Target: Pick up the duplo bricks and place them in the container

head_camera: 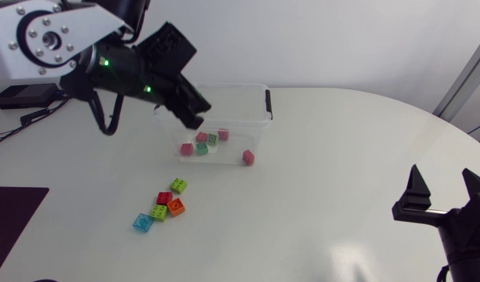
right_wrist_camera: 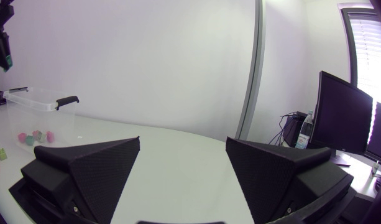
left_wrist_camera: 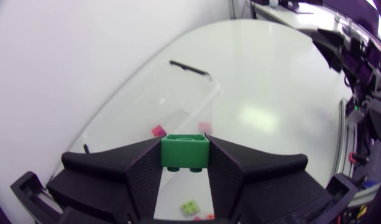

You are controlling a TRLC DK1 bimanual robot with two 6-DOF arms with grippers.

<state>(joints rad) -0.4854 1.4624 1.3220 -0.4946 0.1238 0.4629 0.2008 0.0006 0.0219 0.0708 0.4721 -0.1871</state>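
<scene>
In the left wrist view my left gripper (left_wrist_camera: 185,163) is shut on a green duplo brick (left_wrist_camera: 185,151), both fingers pressing its sides. From above, that gripper (head_camera: 194,116) hangs over the left part of the clear plastic container (head_camera: 265,102). Several pink and green bricks (head_camera: 201,147) lie on the container's floor. One pink brick (head_camera: 248,157) sits by its front right corner; I cannot tell whether it is inside. On the table in front lie two lime bricks (head_camera: 178,186), a red one (head_camera: 164,198), an orange one (head_camera: 176,207) and a blue one (head_camera: 142,222). My right gripper (head_camera: 442,174) stands open and empty at the far right.
A dark mat (head_camera: 12,219) covers the table's front left corner. The container (right_wrist_camera: 38,99) has black clip handles (head_camera: 268,103) at its ends. Bare white tabletop (head_camera: 341,172) stretches between the container and my right arm.
</scene>
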